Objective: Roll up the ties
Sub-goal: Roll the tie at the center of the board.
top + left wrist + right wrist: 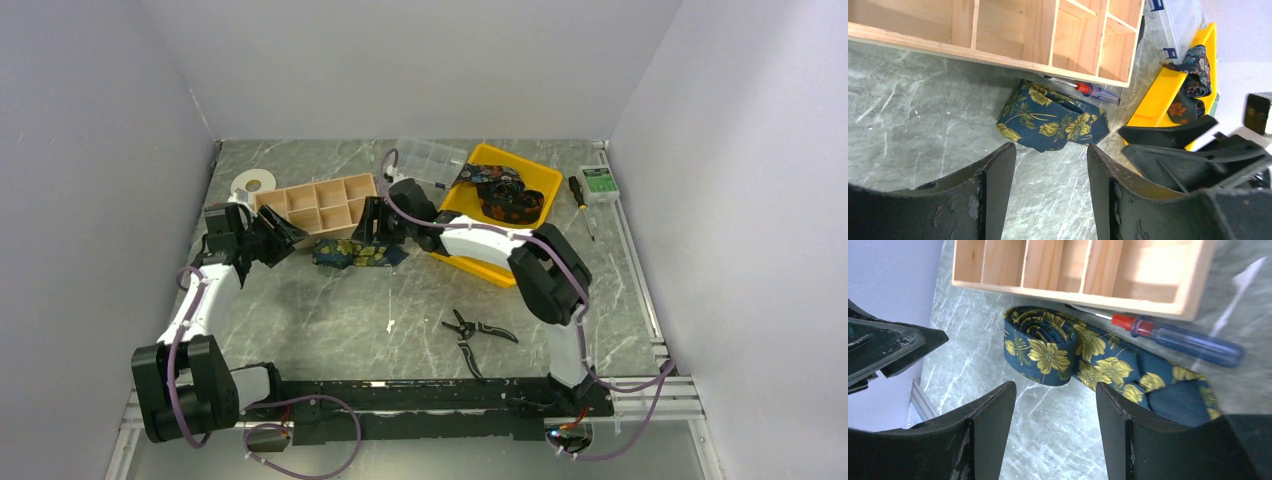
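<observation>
Tie (1048, 347), seemingly half rolled, beside wooden box (1148, 302) edge; left gripper (1050, 150) and right gripper (1055, 387) jaws apart.

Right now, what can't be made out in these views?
Half-rolled tie: in the right wrist view its flat end passes behind the right fingers and off the bottom edge; unrolled length unknown.
Ties in the yellow tray: tangled, too small in the top view to count; tray wall hides most in the left wrist view.
Clear box: contents too small in the top view.
</observation>
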Motion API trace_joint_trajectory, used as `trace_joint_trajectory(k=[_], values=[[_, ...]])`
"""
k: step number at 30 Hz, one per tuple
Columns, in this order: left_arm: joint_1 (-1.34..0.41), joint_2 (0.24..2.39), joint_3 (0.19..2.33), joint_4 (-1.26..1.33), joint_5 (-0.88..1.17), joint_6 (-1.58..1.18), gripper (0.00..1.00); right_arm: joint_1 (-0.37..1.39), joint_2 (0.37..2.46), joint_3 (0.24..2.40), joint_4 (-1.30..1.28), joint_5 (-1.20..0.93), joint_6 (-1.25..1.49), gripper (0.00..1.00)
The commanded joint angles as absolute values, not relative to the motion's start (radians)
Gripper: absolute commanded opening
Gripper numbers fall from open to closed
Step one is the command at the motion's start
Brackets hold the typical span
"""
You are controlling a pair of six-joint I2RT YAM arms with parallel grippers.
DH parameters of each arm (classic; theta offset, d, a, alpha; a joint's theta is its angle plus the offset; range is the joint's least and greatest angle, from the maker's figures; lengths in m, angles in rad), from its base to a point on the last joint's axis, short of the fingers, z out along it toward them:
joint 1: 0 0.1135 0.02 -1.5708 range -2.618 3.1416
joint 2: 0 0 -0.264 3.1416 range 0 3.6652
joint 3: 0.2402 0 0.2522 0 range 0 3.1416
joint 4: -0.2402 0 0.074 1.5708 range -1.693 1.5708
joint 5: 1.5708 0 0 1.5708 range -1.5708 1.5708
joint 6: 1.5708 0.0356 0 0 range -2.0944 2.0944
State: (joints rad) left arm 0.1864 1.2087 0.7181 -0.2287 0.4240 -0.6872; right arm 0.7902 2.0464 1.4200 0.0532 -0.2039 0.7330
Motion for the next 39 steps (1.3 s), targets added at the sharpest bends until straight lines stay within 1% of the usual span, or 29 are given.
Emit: trace_joint_trajectory(k=[1, 4, 8, 11, 13, 14, 16, 17, 19, 21, 26, 27, 28, 29, 30, 33, 37, 39], values=[[0.189, 1.157, 0.712, -0.260, 0.402, -0.670, 0.60, 0.771, 1.921, 1.363, 0.016, -0.053, 0.611, 0.63], [0.189, 1.139, 0.706, -0.279, 0.391, -0.688, 0.60, 0.771, 1.886, 1.315, 0.009, -0.005, 0.570, 0.61], [0.189, 1.057, 0.658, -0.271, 0.340, -0.735, 0.60, 0.781, 1.798, 1.190, 0.075, 0.033, 0.541, 0.60], [0.189, 0.995, 0.601, -0.225, 0.303, -0.784, 0.62, 0.793, 1.750, 1.129, 0.117, 0.025, 0.510, 0.61], [0.189, 0.966, 0.562, -0.169, 0.278, -0.824, 0.64, 0.793, 1.744, 1.116, 0.141, 0.005, 0.494, 0.63], [0.189, 0.957, 0.542, -0.134, 0.270, -0.834, 0.69, 0.793, 1.746, 1.113, 0.155, -0.008, 0.486, 0.64], [0.189, 0.937, 0.515, -0.073, 0.264, -0.834, 0.91, 0.791, 1.753, 1.096, 0.207, -0.065, 0.482, 0.66], [0.189, 0.930, 0.514, -0.067, 0.255, -0.822, 0.93, 0.789, 1.754, 1.085, 0.245, -0.092, 0.485, 0.67], [0.189, 0.931, 0.538, -0.091, 0.236, -0.800, 0.94, 0.779, 1.775, 1.116, 0.233, -0.145, 0.514, 0.69], [0.191, 0.960, 0.571, -0.113, 0.248, -0.777, 0.94, 0.763, 1.817, 1.196, 0.141, -0.202, 0.530, 0.71], [0.191, 1.132, 0.717, -0.276, 0.353, -0.684, 0.94, 0.750, 1.852, 1.221, 0.184, -0.231, 0.592, 0.78], [0.192, 1.160, 0.730, -0.293, 0.362, -0.681, 0.94, 0.748, 1.862, 1.234, 0.182, -0.246, 0.600, 0.83], [0.193, 1.182, 0.742, -0.314, 0.374, -0.677, 0.94, 0.748, 1.869, 1.245, 0.179, -0.261, 0.599, 0.97], [0.195, 1.197, 0.751, -0.328, 0.400, -0.660, 0.94, 0.747, 1.873, 1.251, 0.179, -0.271, 0.598, 0.99], [0.195, 1.204, 0.755, -0.340, 0.423, -0.640, 0.94, 0.748, 1.874, 1.253, 0.184, -0.279, 0.596, 1.00], [0.196, 1.175, 0.744, -0.360, 0.407, -0.604, 0.94, 0.752, 1.863, 1.249, 0.206, -0.268, 0.572, 1.00], [0.199, 1.115, 0.699, -0.243, 0.448, -0.644, 0.94, 0.773, 1.849, 1.250, 0.216, -0.203, 0.536, 1.00], [0.199, 1.093, 0.690, -0.212, 0.424, -0.656, 0.92, 0.779, 1.854, 1.255, 0.212, -0.156, 0.548, 0.99]])
